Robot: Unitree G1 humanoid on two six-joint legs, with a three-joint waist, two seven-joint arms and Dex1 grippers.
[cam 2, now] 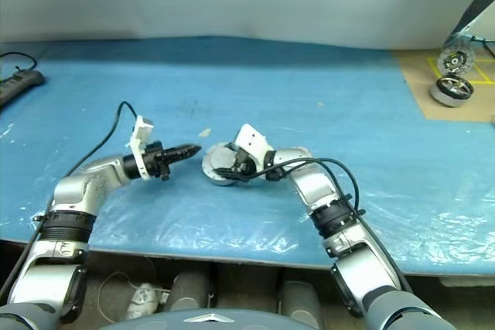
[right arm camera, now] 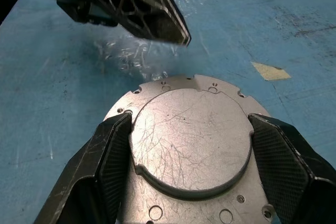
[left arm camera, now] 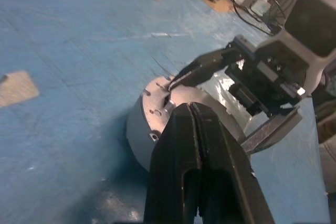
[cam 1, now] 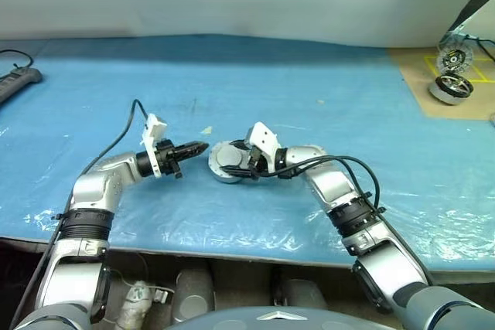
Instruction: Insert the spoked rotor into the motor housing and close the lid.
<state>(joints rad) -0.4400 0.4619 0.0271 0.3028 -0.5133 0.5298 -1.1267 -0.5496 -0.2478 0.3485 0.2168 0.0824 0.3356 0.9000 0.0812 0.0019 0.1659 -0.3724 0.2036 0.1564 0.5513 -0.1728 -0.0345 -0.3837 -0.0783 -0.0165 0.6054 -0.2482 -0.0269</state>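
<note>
Basically, we can't read any writing or labels on the lid (right arm camera: 189, 140), which sits pale-grey face up on the motor housing (cam 1: 220, 174) mid-table (cam 1: 325, 67) with our right pincer (right arm camera: 189, 171) spread wide around it, pads against its rim. Our left pincer (cam 1: 198, 147) is closed and empty, tip just beside the housing; a power strip (cam 1: 17, 80) lies far left, and two more wheel-like parts (cam 1: 452, 86) sit on a brown mat (cam 1: 414, 71) far right.

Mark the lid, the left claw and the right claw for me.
lid (right arm camera: 191, 135): right wrist view, smooth grey top face.
left claw (cam 1: 203, 145): left eye view, closed black tips.
right claw (right arm camera: 191, 145): right wrist view, midway between fingers flanking the lid.
</note>
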